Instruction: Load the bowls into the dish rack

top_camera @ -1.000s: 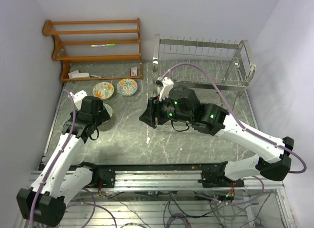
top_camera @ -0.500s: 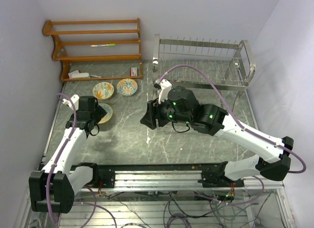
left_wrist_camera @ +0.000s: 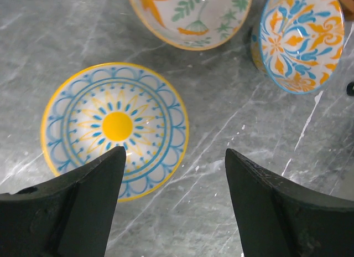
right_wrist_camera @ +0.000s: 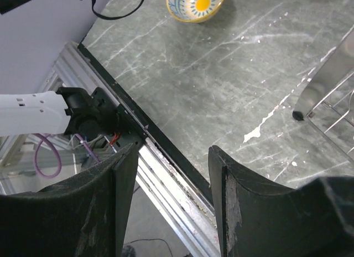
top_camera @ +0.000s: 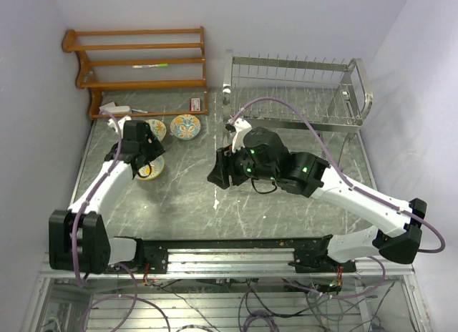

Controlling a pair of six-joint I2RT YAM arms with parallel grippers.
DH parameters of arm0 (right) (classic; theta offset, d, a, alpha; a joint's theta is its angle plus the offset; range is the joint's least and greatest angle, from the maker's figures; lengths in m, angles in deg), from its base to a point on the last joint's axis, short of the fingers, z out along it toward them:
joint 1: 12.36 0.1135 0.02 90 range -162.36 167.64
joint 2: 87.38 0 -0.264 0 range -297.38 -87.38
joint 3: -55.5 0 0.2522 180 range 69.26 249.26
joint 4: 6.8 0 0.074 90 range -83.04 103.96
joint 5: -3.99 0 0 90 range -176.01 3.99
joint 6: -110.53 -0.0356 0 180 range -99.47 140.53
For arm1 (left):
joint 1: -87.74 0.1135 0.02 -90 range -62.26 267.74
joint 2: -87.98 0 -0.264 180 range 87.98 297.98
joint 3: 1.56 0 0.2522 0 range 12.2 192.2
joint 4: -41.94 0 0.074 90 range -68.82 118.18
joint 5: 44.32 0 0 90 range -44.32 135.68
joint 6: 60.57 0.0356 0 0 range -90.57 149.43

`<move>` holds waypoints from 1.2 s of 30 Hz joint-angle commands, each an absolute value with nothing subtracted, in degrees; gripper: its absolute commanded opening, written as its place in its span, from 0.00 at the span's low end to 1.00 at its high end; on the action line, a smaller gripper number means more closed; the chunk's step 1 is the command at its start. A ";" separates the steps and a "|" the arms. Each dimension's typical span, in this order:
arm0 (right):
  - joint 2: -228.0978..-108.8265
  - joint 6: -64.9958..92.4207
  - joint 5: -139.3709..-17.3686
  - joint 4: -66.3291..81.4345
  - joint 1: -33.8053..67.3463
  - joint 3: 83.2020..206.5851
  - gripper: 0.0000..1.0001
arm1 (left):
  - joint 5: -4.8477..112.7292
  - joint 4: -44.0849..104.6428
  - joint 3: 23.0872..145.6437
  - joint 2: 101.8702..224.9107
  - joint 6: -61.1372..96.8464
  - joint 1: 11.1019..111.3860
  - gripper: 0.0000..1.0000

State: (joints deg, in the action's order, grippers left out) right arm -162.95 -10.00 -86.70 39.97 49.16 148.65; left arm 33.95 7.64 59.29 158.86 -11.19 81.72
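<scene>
Grey marbled worktop (top_camera: pixel 186 196) is being occupied by the dish rack (top_camera: pixel 297 89), standing near the right tool (right_wrist_camera: pixel 171 157), whose jaws are being held partly apart on nothing. Over three bowls (left_wrist_camera: pixel 191 16) the left tool (left_wrist_camera: pixel 174 157) is being held wide and unladen, the yellow-centred bowl (left_wrist_camera: pixel 115 128) lying beneath its left finger.

No legible text, labels or numbers; small red-white packet (top_camera: pixel 195 103) by wooden shelf (top_camera: pixel 136 60) too blurred to read.
</scene>
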 commanded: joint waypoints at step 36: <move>-157.27 -14.52 -82.43 38.56 41.47 142.50 0.53 | 37.98 12.92 66.46 180.74 4.28 76.85 0.18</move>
